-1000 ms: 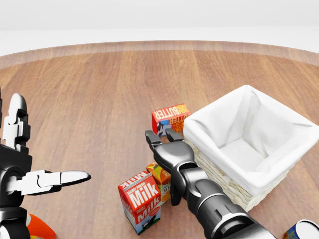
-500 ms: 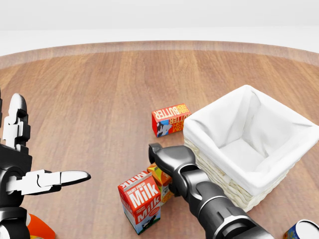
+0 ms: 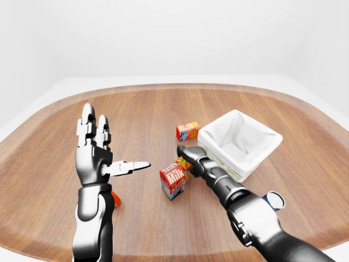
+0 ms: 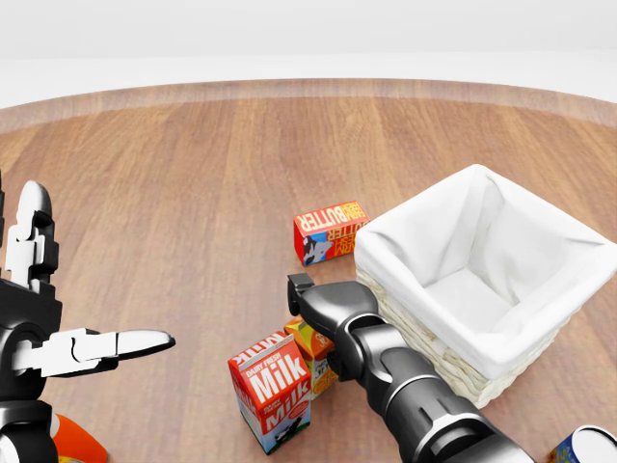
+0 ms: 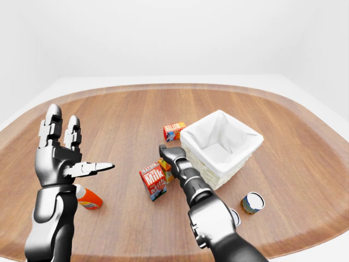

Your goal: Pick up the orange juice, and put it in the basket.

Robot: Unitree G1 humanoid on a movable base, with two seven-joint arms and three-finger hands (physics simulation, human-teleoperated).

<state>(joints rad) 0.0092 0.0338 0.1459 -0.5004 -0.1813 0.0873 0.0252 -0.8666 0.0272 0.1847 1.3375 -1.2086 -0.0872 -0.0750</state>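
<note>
The orange juice carton (image 4: 309, 349) is small and orange and stands on the wooden table just right of the milk carton (image 4: 271, 392). My right hand (image 4: 307, 307) is on top of it, with the fingers curled down over its upper part, which is hidden. The wicker basket (image 4: 416, 333) with a white cloth lining stands directly to the right of the hand. My left hand (image 3: 117, 139) is raised at the left of the view, open and empty, with fingers spread.
A red butter box (image 4: 330, 231) lies above the hand, beside the basket's left corner. An orange bottle (image 5: 87, 198) lies under my left arm. A can (image 5: 252, 202) stands at the lower right. The round table's rim (image 3: 163, 87) curves across the top.
My right hand's fingers, stretched out a second ago, have curled down over the orange juice carton. The carton and the left hand have not moved.
</note>
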